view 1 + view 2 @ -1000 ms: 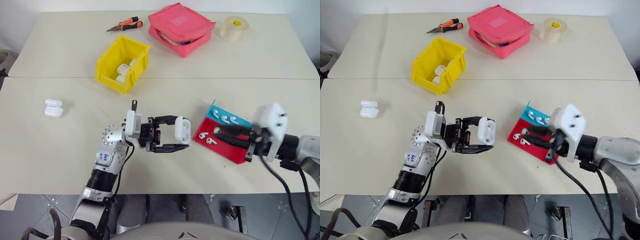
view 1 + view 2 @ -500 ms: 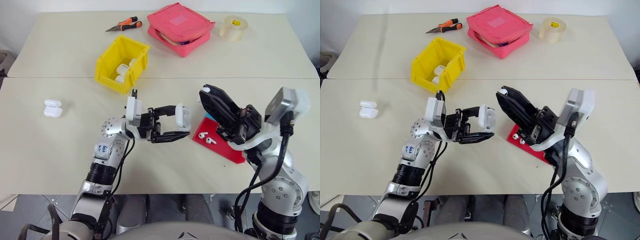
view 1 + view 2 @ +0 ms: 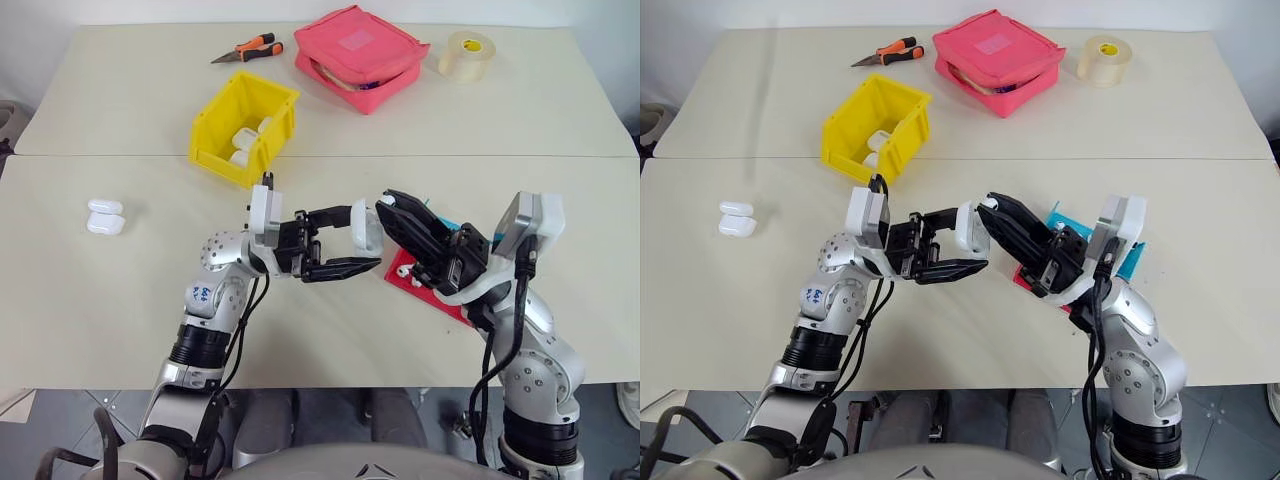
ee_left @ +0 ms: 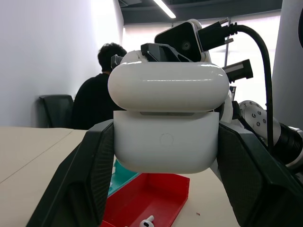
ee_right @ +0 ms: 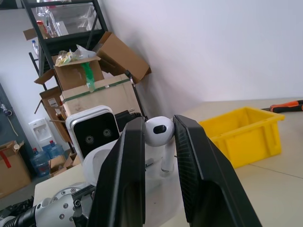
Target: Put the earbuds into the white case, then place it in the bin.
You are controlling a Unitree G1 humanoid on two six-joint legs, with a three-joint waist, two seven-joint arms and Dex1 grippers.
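My left gripper [image 3: 368, 238] is shut on the white case [image 3: 365, 228] and holds it above the table's middle. In the left wrist view the case [image 4: 165, 137] sits between both fingers [image 4: 90, 165] with its lid raised a little. My right gripper [image 3: 388, 205] is shut on one of the earbuds [image 5: 158, 130], its tip right at the top of the case. Two more earbuds [image 3: 408, 275] lie on the red tray [image 3: 448, 302] under the right arm. The yellow bin [image 3: 222, 108] stands at the back left with white cases inside.
One white case lies on the table at the far left. A blue tray [image 3: 1060, 218] lies behind the red one. A pink pouch [image 3: 360, 55], a tape roll [image 3: 467, 55] and orange pliers [image 3: 250, 48] are at the back. A person [image 4: 102, 94] sits beyond the table.
My right gripper rose off the red tray with an earbud, turned and swung left to the case. The left gripper with the case stayed almost in place.
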